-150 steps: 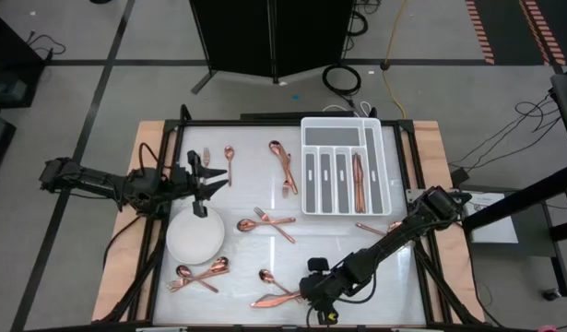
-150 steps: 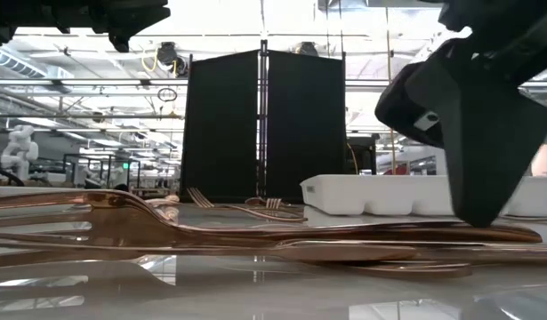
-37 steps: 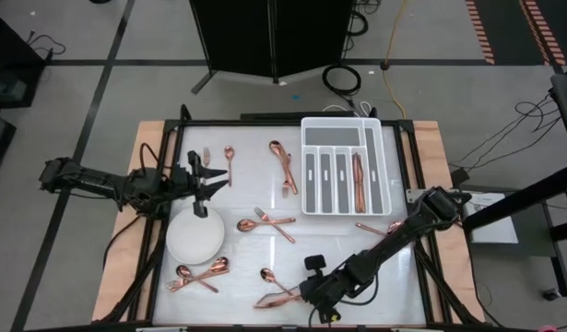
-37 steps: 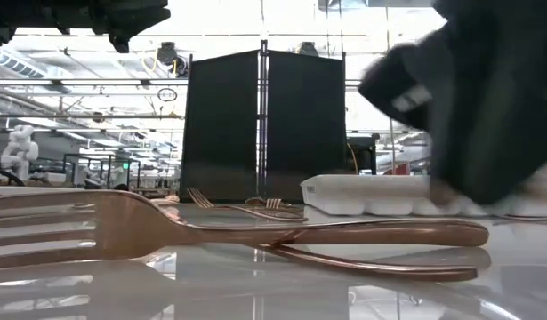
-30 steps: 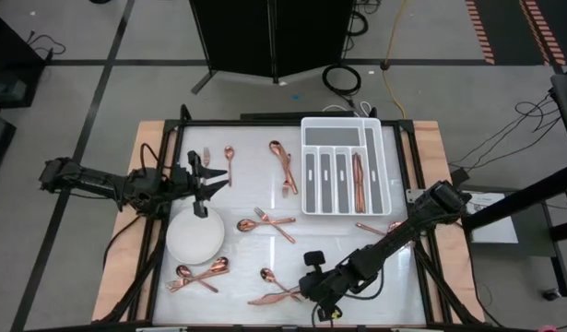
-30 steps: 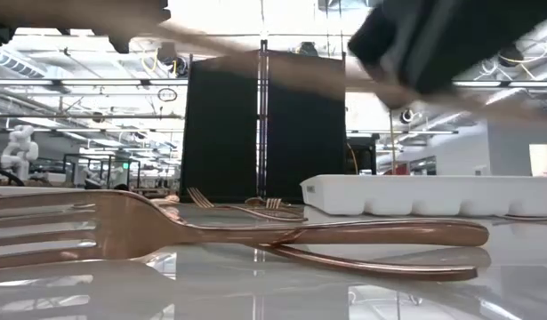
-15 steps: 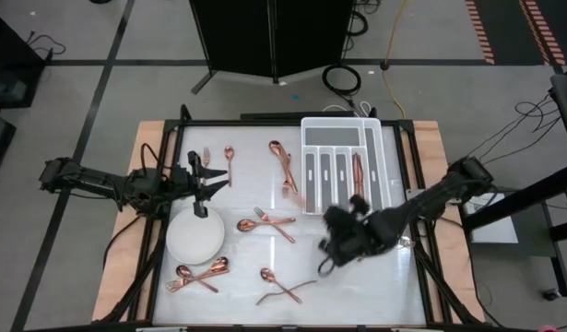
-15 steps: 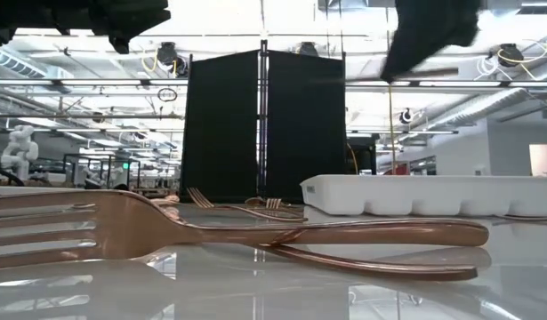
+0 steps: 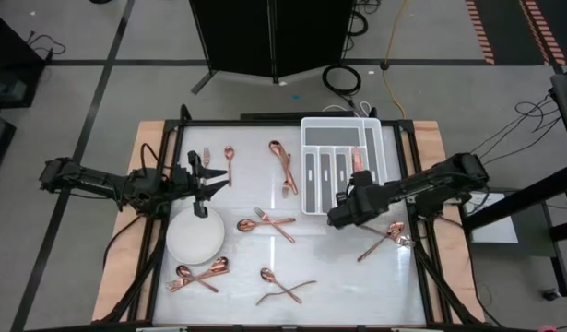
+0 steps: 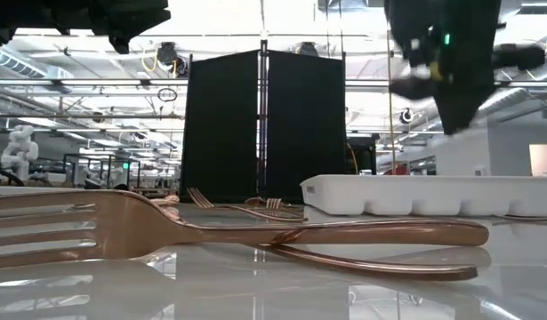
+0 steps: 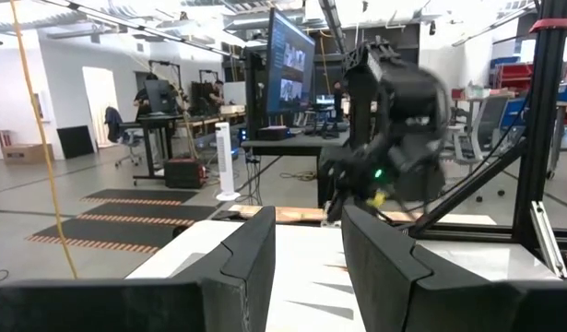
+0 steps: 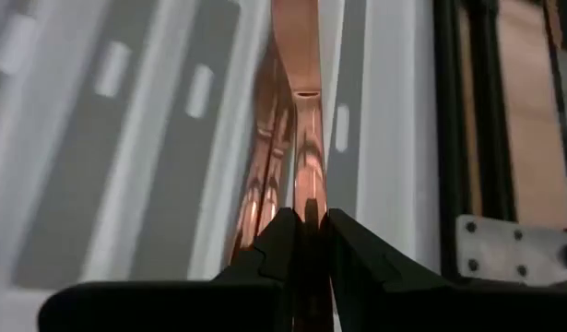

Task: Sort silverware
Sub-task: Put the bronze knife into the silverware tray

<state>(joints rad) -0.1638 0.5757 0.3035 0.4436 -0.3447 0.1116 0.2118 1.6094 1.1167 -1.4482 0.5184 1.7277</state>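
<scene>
My right gripper (image 12: 301,242) pinches one slim copper piece (image 12: 300,120) by its handle, just ahead of the fingertips. It looks light, stiff and slippery, so I judge a narrow grip may let it swivel. My left gripper (image 11: 309,263) waits, fingers apart.

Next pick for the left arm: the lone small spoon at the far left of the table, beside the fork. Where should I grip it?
Grip the small spoon at mid-handle, coming straight down, fingers closing across the handle. It lies flat, bowl toward the far edge, apart from the fork, so the slim handle looks easiest to reach. The left gripper waits just beside it.
</scene>
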